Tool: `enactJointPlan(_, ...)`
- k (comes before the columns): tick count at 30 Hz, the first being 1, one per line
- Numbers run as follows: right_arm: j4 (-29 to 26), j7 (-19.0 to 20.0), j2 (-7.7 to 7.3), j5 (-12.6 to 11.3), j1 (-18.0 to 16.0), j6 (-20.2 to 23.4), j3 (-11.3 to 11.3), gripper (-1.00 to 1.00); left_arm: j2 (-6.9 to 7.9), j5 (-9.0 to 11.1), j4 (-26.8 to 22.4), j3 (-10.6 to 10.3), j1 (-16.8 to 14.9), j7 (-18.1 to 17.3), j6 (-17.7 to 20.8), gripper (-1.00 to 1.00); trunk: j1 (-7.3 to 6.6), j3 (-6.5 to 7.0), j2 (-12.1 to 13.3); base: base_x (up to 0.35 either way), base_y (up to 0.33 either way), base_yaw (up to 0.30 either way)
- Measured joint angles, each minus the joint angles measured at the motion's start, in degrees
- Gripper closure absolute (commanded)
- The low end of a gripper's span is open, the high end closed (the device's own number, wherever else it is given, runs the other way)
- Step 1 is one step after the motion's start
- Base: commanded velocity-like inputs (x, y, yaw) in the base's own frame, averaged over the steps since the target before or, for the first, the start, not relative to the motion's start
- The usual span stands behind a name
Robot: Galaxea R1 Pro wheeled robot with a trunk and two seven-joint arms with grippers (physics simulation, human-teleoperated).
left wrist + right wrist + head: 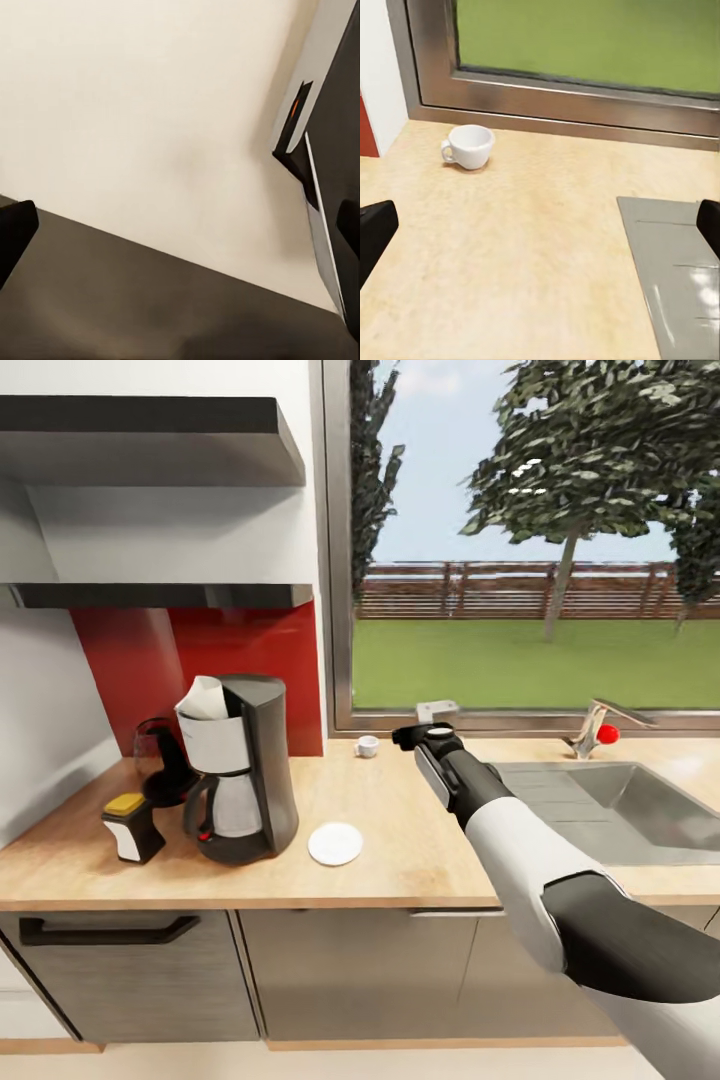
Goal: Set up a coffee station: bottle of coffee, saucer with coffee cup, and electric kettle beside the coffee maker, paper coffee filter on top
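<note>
— What sits on the countertop (pixel 420 850)?

— It runs the full width under the window, with the steel sink (pixel 620 810) set in toward its right end. Two black shelves (pixel 160 595) hang on the wall above the left end.

— And the biggest thing standing on it?

— The coffee maker (pixel 245 770), upright near the left end, with the white paper filter (pixel 205 698) sitting in its top. Behind it, by the red back wall, is the dark red kettle (pixel 165 760), partly hidden. The coffee bottle (pixel 130 825) stands just left of the machine, nearer the front edge.

— The saucer?

— Flat on the wood just right of the machine (pixel 335 844), bare. The cup (pixel 367 746) is well apart from it, at the back edge under the window frame, upright, its handle showing in the right wrist view (pixel 469 145).

— The grippers?

— The right gripper (pixel 425 736) hovers over the back of the counter near the cup, fingers spread wide, holding nothing. The left gripper (pixel 180 240) faces pale floor; its fingertips (pixel 13 236) seem spread apart too, though that view is poor.
</note>
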Motion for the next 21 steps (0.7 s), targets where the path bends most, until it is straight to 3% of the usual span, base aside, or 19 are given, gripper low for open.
enactJointPlan(13, 6.4, 0.4, 0.0, -0.1, 0.2, -0.2, 0.1, -1.0, 0.01, 0.0, 0.0, -0.1, 0.1, -0.1, 0.4, -1.0, 0.0, 0.0, 0.0, 0.335, 0.004, 0.0)
enactJointPlan(21, 7.3, 0.4, 0.0, -0.1, 0.3, -0.2, 0.0, -1.0, -0.09, 0.0, 0.0, 0.0, 0.1, 0.0, 0.4, -1.0, 0.0, 0.0, 0.0, 0.307, 0.153, 0.0)
